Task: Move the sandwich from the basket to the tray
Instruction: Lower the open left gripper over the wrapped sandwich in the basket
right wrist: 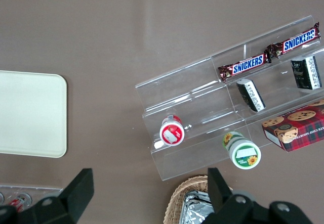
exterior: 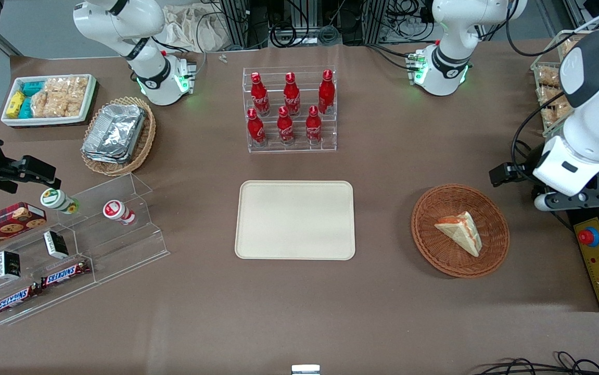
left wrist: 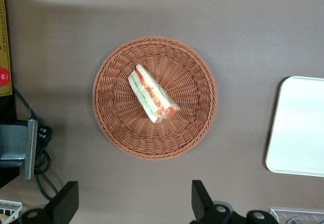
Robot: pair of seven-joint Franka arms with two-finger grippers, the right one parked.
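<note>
The sandwich [exterior: 460, 233], a pale bread wedge with orange-red and green filling, lies in the round reddish-brown wicker basket [exterior: 427, 229] toward the working arm's end of the table. The cream-beige tray [exterior: 295, 220] lies flat at the table's middle, beside the basket, with nothing on it. My left gripper [exterior: 544, 179] hangs high over the table, beside the basket and a little farther from the front camera, touching nothing. In the left wrist view the gripper [left wrist: 134, 204] is wide open and empty, with the sandwich [left wrist: 152, 100] and basket [left wrist: 197, 128] below and the tray's edge [left wrist: 298, 128] beside them.
A clear rack of red bottles [exterior: 290, 109] stands farther back than the tray. A yellow control box [exterior: 598, 265] sits near the basket at the table's edge. A tan basket of foil trays [exterior: 117, 134], a snack tray [exterior: 49, 99] and a clear stepped stand [exterior: 70, 245] lie toward the parked arm's end.
</note>
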